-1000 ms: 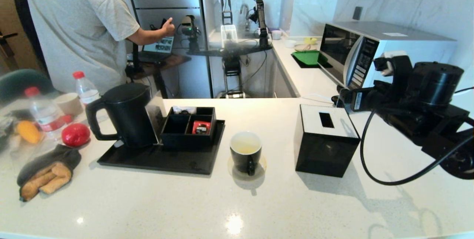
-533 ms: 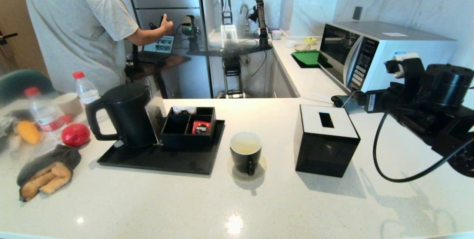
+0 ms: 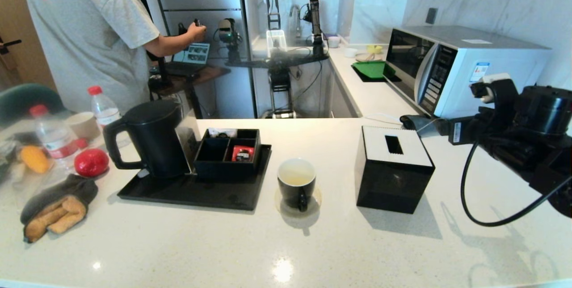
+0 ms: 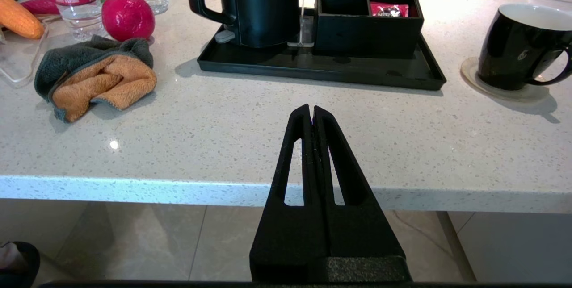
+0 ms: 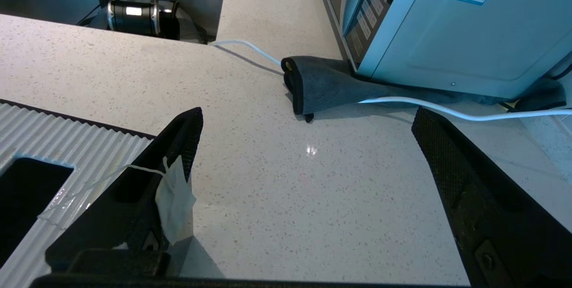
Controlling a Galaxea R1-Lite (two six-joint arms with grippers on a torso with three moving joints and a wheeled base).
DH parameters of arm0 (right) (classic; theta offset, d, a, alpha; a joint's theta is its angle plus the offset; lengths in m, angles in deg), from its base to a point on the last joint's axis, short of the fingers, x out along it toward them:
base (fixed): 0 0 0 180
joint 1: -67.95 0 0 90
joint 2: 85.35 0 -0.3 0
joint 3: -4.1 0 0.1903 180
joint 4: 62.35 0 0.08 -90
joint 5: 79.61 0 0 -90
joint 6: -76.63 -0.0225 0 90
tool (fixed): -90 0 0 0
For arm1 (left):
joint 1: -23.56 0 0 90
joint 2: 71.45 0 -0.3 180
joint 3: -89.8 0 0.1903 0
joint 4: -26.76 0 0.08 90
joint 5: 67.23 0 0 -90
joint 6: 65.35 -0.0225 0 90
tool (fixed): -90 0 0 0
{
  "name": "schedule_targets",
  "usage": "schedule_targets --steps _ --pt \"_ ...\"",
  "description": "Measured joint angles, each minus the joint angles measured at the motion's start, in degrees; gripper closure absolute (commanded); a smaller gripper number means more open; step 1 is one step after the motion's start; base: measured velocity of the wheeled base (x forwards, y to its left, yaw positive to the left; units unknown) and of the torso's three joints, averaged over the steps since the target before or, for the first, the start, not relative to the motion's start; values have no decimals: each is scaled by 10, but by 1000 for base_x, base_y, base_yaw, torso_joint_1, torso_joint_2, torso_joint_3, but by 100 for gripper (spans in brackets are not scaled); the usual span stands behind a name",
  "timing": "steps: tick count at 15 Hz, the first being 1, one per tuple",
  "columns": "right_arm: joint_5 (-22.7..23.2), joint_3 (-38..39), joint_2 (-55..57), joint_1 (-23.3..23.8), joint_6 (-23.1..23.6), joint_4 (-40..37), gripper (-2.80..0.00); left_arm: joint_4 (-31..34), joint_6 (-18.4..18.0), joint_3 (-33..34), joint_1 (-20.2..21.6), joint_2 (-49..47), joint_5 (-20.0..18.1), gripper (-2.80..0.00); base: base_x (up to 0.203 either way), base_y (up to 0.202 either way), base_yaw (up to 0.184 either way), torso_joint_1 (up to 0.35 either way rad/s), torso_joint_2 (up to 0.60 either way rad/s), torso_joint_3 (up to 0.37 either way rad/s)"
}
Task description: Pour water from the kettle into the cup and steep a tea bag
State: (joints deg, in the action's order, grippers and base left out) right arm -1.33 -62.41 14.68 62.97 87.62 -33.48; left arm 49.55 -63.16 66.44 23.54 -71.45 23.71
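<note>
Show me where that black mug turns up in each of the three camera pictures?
Head view: the cup stands mid-counter, between the black tray and the black tissue box.
Left wrist view: the cup is at the far right edge, beside the tray.
Right wrist view: not in it.
Shared landmark: the tray.

**Bright daylight, soft shadows, warped edges**

Daylight floods in from the far windows, washing out the marble wall. The white countertop (image 3: 339, 252) carries small glare spots near its front edge. The cup (image 3: 296, 184) and tissue box (image 3: 393, 169) cast soft shadows toward the camera. The head view bends and blurs at its left edge.
</note>
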Motion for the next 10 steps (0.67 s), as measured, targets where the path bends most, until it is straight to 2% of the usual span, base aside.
schedule_targets --steps 10 --pt "5 64 0 20 14 1 -280 0 0 0 0 0 0 0 0 0 0 0 0 0"
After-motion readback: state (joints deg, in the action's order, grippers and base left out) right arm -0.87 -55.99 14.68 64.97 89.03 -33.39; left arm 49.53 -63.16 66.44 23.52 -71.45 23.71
